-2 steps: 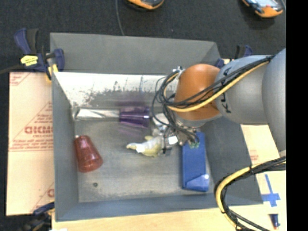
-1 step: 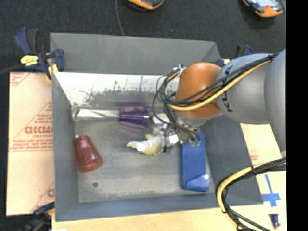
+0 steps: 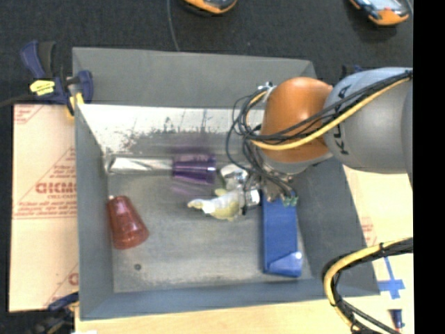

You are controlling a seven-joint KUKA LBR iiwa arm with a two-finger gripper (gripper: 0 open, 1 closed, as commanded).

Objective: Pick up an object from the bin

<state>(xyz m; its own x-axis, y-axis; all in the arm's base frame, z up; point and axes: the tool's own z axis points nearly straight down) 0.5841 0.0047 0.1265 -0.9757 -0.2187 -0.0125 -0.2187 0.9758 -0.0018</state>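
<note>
1. My gripper (image 3: pixel 249 190) is hanging low, touching or just beside the pale yellow-white lump (image 3: pixel 219 206); I cannot tell whether it is open or closed.
2. The lump is looking soft and light, perhaps plush; I am judging its thicker middle the safest hold.
3. A blue box (image 3: pixel 280 239) is lying close on my gripper's other side.

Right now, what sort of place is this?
Probably a robotics lab's grasping test station: a grey robot arm reaches into a grey metal bin holding loose things, such as a red plastic cup and a flat blue box.
</note>
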